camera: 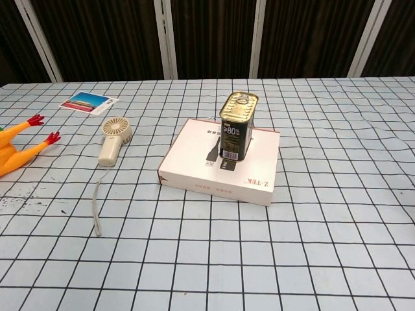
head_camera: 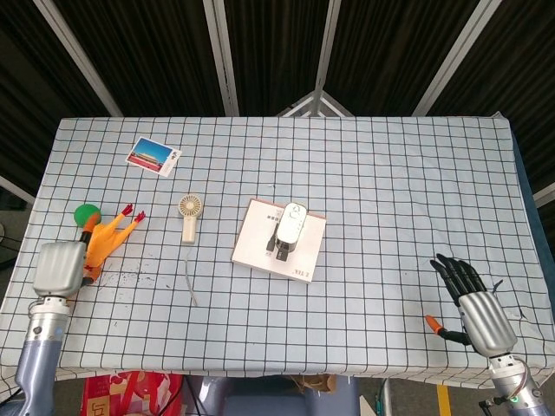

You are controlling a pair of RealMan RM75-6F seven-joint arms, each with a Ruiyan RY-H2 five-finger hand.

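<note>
We see the left hand (head_camera: 58, 268) at the near left edge of the table (head_camera: 390, 191), back turned up, lying over the head and neck of the rubber chicken (head_camera: 111, 234); its fingers are hidden beneath it, so we cannot tell whether they grip the toy or merely rest on it; the chicken's body runs out from under the hand toward the upper right, red feet (camera: 40, 129) farthest from it. A green ball (head_camera: 86, 213) sits just beyond the hand, close to the chicken. The right hand (head_camera: 473, 305) hovers at the near right corner, fingers spread and holding nothing, well apart from everything. Near the chicken's feet lies a small fan (head_camera: 190, 217) with a strap (head_camera: 191, 282); a card (head_camera: 153, 156) lies farther back; mid-table a can (camera: 237, 126) stands upright on a white box (camera: 220, 170).
</note>
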